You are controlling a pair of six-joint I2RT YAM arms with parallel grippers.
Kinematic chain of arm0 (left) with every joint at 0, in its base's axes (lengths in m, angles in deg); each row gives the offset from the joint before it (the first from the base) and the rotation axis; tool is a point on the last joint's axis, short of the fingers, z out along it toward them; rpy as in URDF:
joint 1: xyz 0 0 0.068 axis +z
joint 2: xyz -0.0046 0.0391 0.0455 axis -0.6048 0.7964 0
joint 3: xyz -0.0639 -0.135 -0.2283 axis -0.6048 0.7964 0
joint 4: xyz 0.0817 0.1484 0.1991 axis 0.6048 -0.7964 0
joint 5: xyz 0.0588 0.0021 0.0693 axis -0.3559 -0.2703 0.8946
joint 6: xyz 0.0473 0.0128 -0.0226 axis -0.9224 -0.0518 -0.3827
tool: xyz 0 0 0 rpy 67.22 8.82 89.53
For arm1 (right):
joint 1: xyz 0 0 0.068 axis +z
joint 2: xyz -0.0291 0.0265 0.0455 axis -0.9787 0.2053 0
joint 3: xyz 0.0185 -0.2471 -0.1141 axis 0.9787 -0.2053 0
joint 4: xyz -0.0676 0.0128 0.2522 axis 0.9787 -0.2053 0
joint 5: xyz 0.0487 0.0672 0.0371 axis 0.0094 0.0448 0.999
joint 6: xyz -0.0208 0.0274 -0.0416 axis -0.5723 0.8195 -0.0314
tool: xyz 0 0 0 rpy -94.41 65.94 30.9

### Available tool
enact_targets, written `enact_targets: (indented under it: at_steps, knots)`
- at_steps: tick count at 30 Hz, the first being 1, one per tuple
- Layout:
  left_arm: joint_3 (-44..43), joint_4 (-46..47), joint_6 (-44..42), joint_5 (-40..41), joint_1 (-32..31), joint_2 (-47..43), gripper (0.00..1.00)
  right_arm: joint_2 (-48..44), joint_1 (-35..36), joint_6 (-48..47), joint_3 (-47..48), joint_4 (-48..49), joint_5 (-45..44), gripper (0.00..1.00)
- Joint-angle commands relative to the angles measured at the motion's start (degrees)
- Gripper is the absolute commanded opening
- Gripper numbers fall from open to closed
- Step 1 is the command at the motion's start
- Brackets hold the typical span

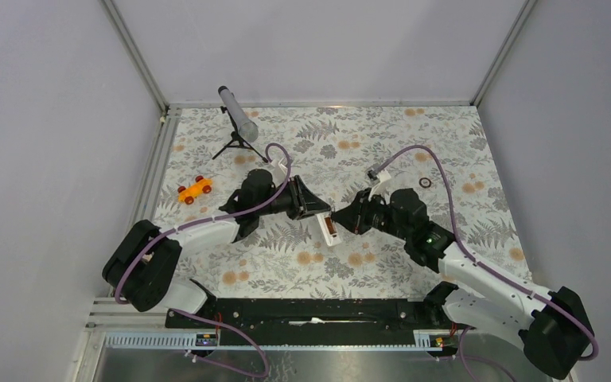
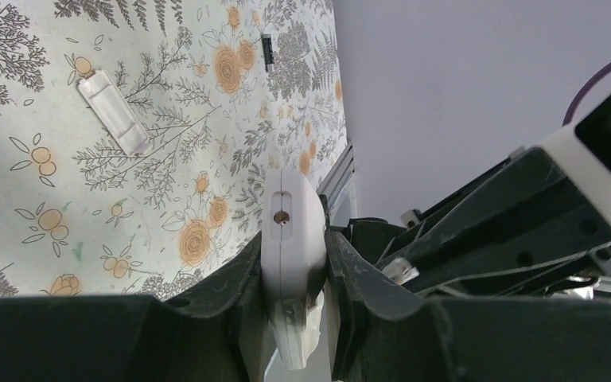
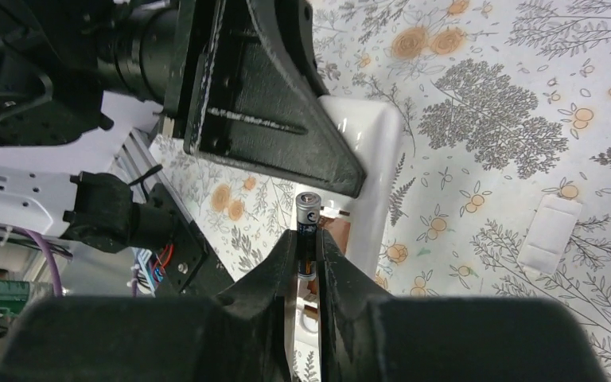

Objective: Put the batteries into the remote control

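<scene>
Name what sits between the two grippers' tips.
The remote control, clamped in the left gripper; the right gripper holds a battery near it. Seen in the top view.

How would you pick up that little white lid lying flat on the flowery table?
Probably from straight above, with the jaws pinching the white lid across its narrow width, mid-length. It lies flat on the table, and its long edges are straight and parallel, so they would sit squarely.
</scene>
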Motion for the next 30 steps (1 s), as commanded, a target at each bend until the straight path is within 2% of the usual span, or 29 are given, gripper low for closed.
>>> enact_targets:
  at_steps: [1,17,30]
  knots:
    - [-3.16,1.10,2.98,0.37,-0.18,0.07,0.00,1.54,3.66,-4.59,2.92,0.79,-4.56,0.15]
    - [-3.56,2.30,5.86,-2.37,-0.18,0.56,0.00,2.60,5.89,-11.20,4.41,-3.24,-9.16,0.20]
    - [-5.57,0.10,4.10,-2.97,-0.18,0.16,0.00,5.24,5.89,-13.53,6.12,-6.09,-2.83,0.27]
